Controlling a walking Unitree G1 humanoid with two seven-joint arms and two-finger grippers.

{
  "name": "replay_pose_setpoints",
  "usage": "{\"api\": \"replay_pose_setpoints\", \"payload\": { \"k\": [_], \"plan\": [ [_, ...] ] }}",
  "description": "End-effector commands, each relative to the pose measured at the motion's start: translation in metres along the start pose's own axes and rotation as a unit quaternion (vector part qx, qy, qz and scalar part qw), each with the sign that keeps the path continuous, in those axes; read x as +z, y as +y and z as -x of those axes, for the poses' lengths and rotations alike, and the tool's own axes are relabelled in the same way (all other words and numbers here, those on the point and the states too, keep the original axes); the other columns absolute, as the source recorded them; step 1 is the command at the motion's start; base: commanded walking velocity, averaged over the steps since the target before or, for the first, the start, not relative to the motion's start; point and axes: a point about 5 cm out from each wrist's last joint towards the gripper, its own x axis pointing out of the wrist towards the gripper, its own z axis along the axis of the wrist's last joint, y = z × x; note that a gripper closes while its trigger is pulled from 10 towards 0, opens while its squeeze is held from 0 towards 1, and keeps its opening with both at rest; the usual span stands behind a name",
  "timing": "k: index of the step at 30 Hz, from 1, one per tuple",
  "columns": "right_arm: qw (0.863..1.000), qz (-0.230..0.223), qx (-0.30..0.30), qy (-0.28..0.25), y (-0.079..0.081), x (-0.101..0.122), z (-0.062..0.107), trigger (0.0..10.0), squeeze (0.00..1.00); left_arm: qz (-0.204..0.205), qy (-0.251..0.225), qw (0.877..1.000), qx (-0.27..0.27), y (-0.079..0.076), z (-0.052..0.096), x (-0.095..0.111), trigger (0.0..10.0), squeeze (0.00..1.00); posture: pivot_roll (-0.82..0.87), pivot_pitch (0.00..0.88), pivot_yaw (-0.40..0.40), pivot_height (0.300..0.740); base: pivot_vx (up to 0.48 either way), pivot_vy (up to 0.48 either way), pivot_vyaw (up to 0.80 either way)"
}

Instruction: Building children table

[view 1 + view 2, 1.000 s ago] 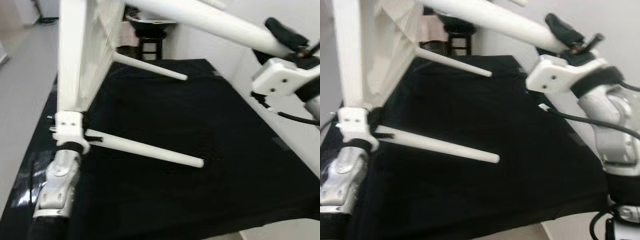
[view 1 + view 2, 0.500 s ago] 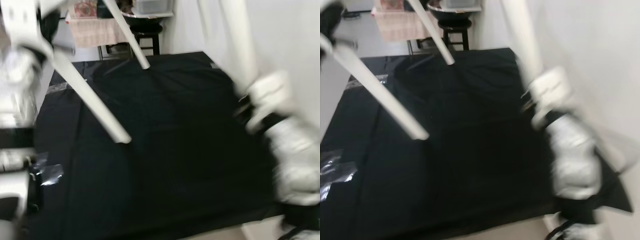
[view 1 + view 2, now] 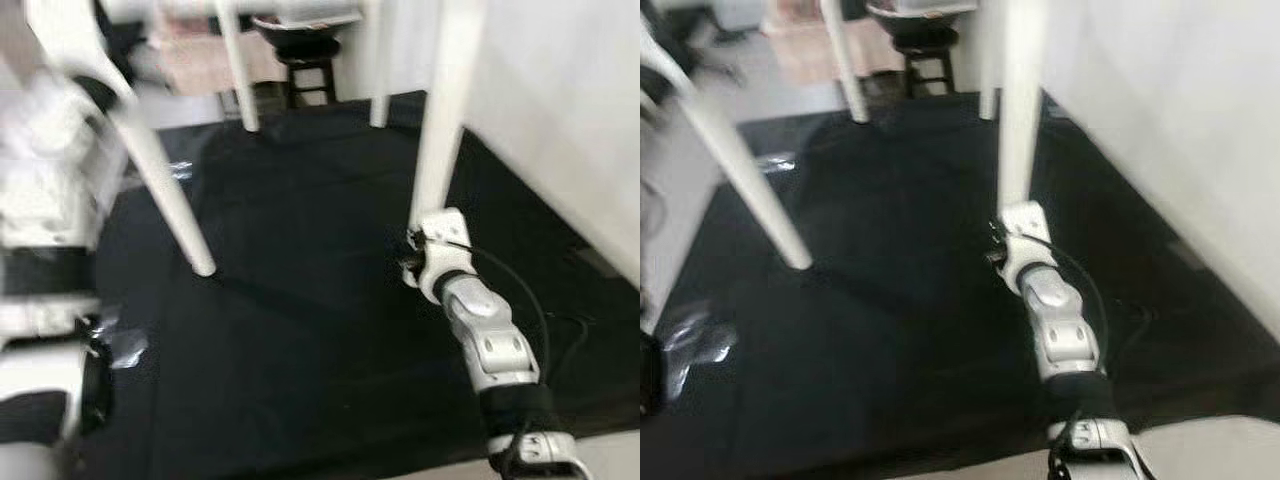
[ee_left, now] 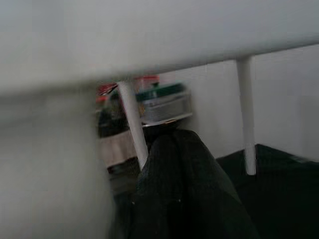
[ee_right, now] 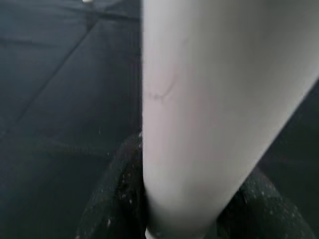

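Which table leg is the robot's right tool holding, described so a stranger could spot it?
Start at the black mat on the floor, where the white table's four legs point down. The held leg is the near one by the white wall. It alone has the right tool clamped around its lower end.

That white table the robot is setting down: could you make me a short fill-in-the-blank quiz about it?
1. The table legs are coloured ____.
2. The cloth spread on the floor under the table is ____.
3. The right hand is closed around one table ____.
4. Behind the table stands a dark ____.

Missing words: white; black; leg; stool
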Motion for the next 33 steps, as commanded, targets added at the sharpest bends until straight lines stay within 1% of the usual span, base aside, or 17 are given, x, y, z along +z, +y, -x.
{"api": "replay_pose_setpoints", "payload": {
  "k": [1,4,5,6,7,9,11,13,18,19,21,22,25,29,30,31,33],
  "plan": [
    [0.993,0.07,-0.041,0.08,-0.015,-0.029,0.008,10.0,0.0,0.029,0.047,0.997,-0.046,-0.028,0.014,-0.029,10.0,0.0,0.0,0.014,0.062,0.74,0.0,0.0,0.0],
    [0.992,0.071,-0.053,0.088,-0.021,-0.031,0.01,10.0,0.0,0.036,0.061,0.996,-0.055,-0.035,0.019,-0.038,10.0,0.0,0.0,0.014,0.061,0.74,0.0,0.0,0.0],
    [0.992,0.065,-0.06,0.088,-0.026,-0.032,0.013,10.0,0.75,0.053,0.079,0.993,-0.064,-0.041,0.027,-0.051,10.0,1.0,0.0,0.014,0.06,0.74,0.0,0.0,0.0],
    [0.992,0.065,-0.06,0.088,-0.026,-0.032,0.013,10.0,0.75,0.053,0.079,0.993,-0.064,-0.041,0.027,-0.051,10.0,1.0,0.0,0.014,0.06,0.74,0.0,0.0,0.0],
    [0.994,0.053,-0.059,0.073,-0.027,-0.03,0.016,10.0,1.0,0.065,0.096,0.991,-0.073,-0.047,0.036,-0.063,10.0,1.0,0.0,0.017,0.06,0.74,0.0,0.0,0.0],
    [0.998,0.034,-0.053,0.03,-0.027,-0.025,0.022,10.0,1.0,0.083,0.135,0.984,-0.082,-0.056,0.058,-0.085,10.0,1.0,-0.01,0.019,0.058,0.74,0.0,0.0,0.0],
    [0.998,0.034,-0.053,0.03,-0.027,-0.025,0.022,10.0,1.0,0.083,0.135,0.984,-0.082,-0.056,0.058,-0.085,10.0,1.0,-0.01,0.019,0.058,0.74,0.0,0.0,0.0],
    [0.998,0.03,-0.045,0.021,-0.025,-0.025,0.026,10.0,1.0,0.079,0.148,0.983,-0.08,-0.056,0.066,-0.093,10.0,1.0,-0.01,0.023,0.057,0.74,0.0,0.0,0.0],
    [1.0,0.001,0.015,0.003,-0.005,-0.037,0.049,10.0,1.0,0.073,0.223,0.971,-0.042,-0.054,0.12,-0.13,10.0,1.0,-0.02,0.032,0.038,0.74,0.0,0.0,0.0],
    [1.0,0.001,0.015,0.003,-0.005,-0.037,0.049,10.0,1.0,0.073,0.223,0.971,-0.042,-0.054,0.12,-0.13,10.0,1.0,-0.02,0.032,0.038,0.74,0.0,0.0,0.0],
    [0.999,-0.004,0.035,-0.008,0.002,-0.037,0.056,10.0,1.0,0.067,0.238,0.969,-0.027,-0.052,0.135,-0.138,10.0,1.0,-0.03,0.032,0.03,0.74,0.0,0.0,0.0],
    [0.999,-0.004,0.035,-0.008,0.002,-0.037,0.056,10.0,1.0,0.067,0.238,0.969,-0.027,-0.052,0.135,-0.138,10.0,1.0,-0.03,0.032,0.03,0.74,0.0,0.0,0.0],
    [0.998,-0.014,0.061,-0.025,0.012,-0.035,0.063,10.0,1.0,0.05,0.251,0.967,-0.004,-0.053,0.152,-0.146,10.0,1.0,-0.03,0.034,0.018,0.74,0.0,0.0,0.0],
    [0.996,-0.013,0.079,-0.038,0.02,-0.034,0.067,10.0,1.0,0.04,0.261,0.964,0.015,-0.054,0.162,-0.151,10.0,1.0,-0.03,0.035,0.013,0.74,0.0,0.0,0.0],
    [0.995,-0.012,0.086,-0.046,0.023,-0.032,0.068,10.0,1.0,0.036,0.267,0.963,0.027,-0.054,0.167,-0.153,10.0,0.0,-0.03,0.035,0.003,0.74,0.0,0.0,0.0],
    [0.995,-0.008,0.089,-0.051,0.025,-0.031,0.067,10.0,0.0,0.024,0.277,0.96,0.039,-0.054,0.171,-0.155,10.0,0.0,-0.02,0.034,-0.003,0.74,0.0,0.0,0.0],
    [0.995,-0.008,0.089,-0.051,0.025,-0.031,0.067,10.0,0.0,0.024,0.277,0.96,0.039,-0.054,0.171,-0.155,10.0,0.0,-0.02,0.034,-0.003,0.74,0.0,0.0,0.0]
  ]
}}
